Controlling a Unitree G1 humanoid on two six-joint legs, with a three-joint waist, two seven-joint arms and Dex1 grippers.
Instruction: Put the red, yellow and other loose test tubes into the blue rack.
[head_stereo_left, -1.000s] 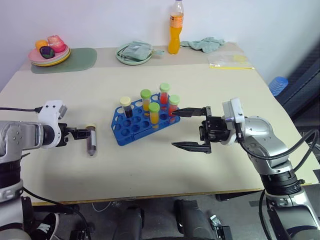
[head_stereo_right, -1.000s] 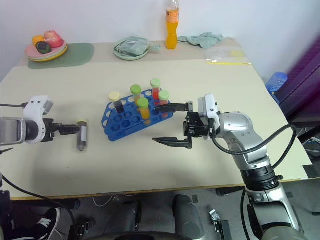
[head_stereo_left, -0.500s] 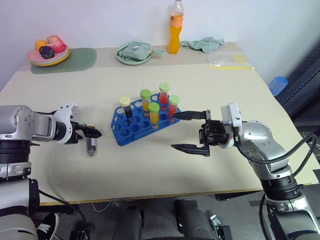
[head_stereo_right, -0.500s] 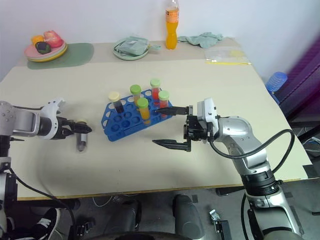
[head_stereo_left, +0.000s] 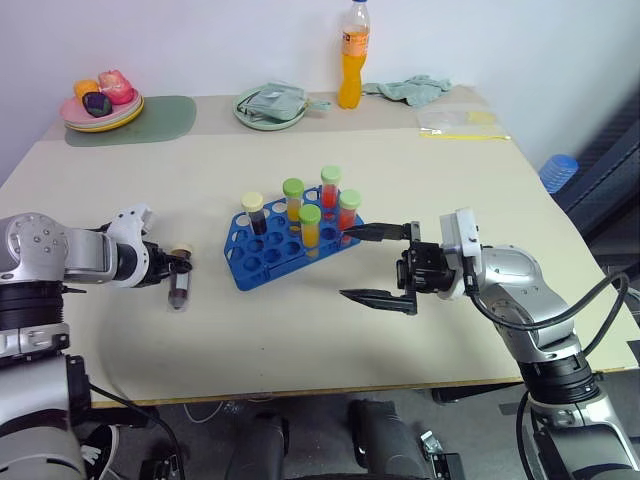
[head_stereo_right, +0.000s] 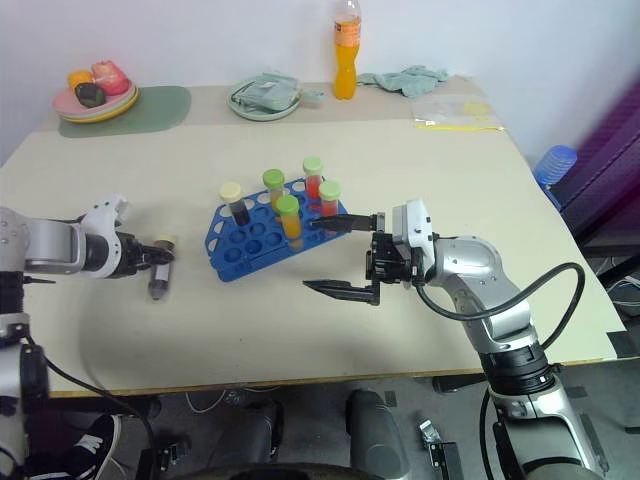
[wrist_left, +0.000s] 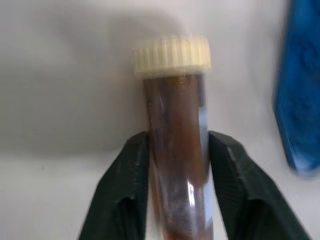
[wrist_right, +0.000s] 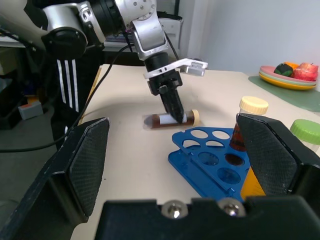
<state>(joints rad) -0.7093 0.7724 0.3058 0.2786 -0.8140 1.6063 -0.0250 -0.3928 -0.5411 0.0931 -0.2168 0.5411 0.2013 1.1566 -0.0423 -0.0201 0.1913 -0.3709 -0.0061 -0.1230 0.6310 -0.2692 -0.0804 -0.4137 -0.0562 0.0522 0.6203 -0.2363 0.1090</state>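
You won't find any readable writing: the orange drink bottle (head_stereo_left: 349, 66) at the far edge of the tabletop (head_stereo_left: 300, 320) has a label too small to read, and the tube caps are blank. Your left hand (head_stereo_left: 178, 266) is now clamped on the dark brown test tube (head_stereo_left: 179, 283), its two black fingers (wrist_left: 122, 200) pressing both sides of the glass just below the cream cap; a second ago those fingers stood spread behind the cap, so the grip is new. The tube lies on its side on the tabletop, to the left of the blue rack (head_stereo_left: 290, 247) and apart from it. The rack holds five upright tubes. Your right hand (head_stereo_left: 378, 264) hangs wide open just beside the rack's right end, grasping nothing, and has kept its place
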